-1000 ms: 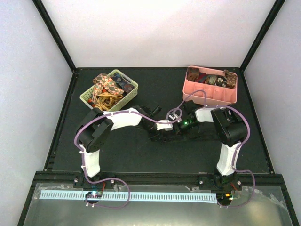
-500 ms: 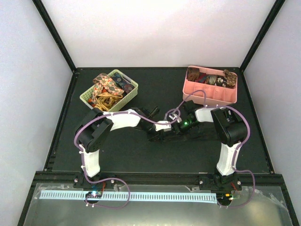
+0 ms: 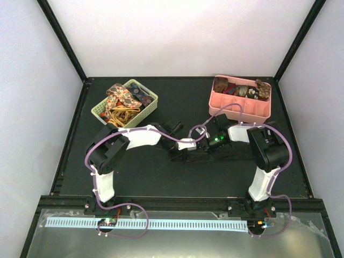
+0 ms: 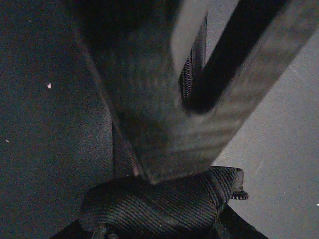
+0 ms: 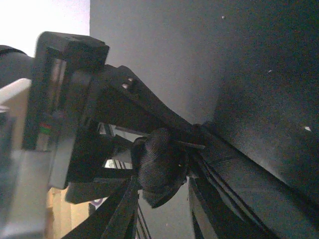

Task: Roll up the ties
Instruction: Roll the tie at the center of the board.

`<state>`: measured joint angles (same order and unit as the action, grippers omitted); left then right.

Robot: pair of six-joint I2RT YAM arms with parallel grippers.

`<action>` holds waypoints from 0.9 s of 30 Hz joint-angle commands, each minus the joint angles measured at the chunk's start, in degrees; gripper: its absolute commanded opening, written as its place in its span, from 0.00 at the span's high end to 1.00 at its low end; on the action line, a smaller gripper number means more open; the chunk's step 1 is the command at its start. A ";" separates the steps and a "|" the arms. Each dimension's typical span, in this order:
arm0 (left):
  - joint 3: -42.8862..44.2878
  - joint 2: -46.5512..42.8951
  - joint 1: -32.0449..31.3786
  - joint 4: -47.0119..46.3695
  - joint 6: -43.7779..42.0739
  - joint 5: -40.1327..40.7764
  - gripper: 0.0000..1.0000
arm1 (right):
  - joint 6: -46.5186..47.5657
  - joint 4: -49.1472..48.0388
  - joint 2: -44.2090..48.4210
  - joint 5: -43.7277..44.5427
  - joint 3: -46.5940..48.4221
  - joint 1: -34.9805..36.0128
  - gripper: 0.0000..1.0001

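1. At the middle of the black table (image 3: 177, 107), seen from above, two robot arms reach inward. Their two grippers meet tip to tip, the left gripper (image 3: 185, 155) just beside the right gripper (image 3: 203, 148).
2. One dark tie (image 5: 158, 168) lies between them, hard to make out from above against the dark tabletop.
3. In the right wrist view, part of this tie is gathered into one small bunched coil at the centre. A flat strip of it runs away to the lower right, and the left gripper's body fills the left side, reaching to the coil.
4. In the left wrist view, one broad, blurred finger (image 4: 149, 99) comes down onto the tie's ribbed fabric, which fills the bottom edge.
5. The left gripper's fingers are partly open; whether they are clamped on the tie cannot be told. The right gripper's fingers are apart and opening.
6. Two containers stand near the far edge, well apart from each other and from the grippers.
7. One is a green basket (image 3: 145, 110) at the far left holding a heap of loose ties (image 3: 121, 97), patterned in red and gold. Their number cannot be counted.
8. The other is a pink bin (image 3: 236, 110) at the far right holding several rolled ties (image 3: 250, 91), with about four coils showing.
9. Two purple cables (image 3: 94, 150) are visible, one looping along each arm.
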<state>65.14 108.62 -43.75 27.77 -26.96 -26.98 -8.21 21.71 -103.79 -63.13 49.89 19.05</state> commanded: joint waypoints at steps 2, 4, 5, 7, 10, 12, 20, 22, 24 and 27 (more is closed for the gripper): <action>2.13 0.10 -0.37 1.39 -0.02 0.94 0.67 | -3.28 -3.72 -3.00 -3.10 0.38 2.29 0.68; 2.16 0.16 -0.37 1.39 -0.04 0.90 0.67 | -3.23 -4.01 -2.83 -2.66 0.48 2.92 0.68; 2.24 0.24 -0.37 1.47 -0.10 0.88 0.67 | -3.16 -4.04 -2.76 -2.20 0.56 3.12 0.67; 2.34 0.36 -0.37 1.56 -0.18 0.84 0.67 | -3.15 -4.33 -3.05 -1.07 0.79 3.20 0.67; 2.42 0.41 -0.37 1.50 -0.37 0.81 0.67 | -3.30 -4.37 -4.29 -0.70 1.48 3.37 0.69; 2.53 0.45 -0.37 1.67 -0.54 0.70 0.67 | -3.33 -4.20 -5.08 -0.30 1.91 3.47 0.69; 2.17 0.43 -0.38 1.37 -0.17 0.27 0.68 | -13.60 -17.13 -5.57 -3.72 -3.04 3.40 0.72; 2.18 0.54 -0.37 1.26 -0.18 0.31 0.68 | -13.89 -17.52 -6.43 -4.34 -2.91 3.41 0.71; 2.16 0.61 -0.38 1.07 -0.21 0.18 0.68 | -14.09 -18.15 -6.77 -4.43 -3.03 3.47 0.71; 2.50 0.87 -0.37 1.13 -0.20 0.01 0.69 | -13.94 -18.52 -6.61 -4.03 -3.30 3.55 0.72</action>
<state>65.47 108.75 -43.70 29.15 -26.98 -25.87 -20.25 7.01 -109.69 -66.87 47.18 22.15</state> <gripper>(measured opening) 0.320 0.292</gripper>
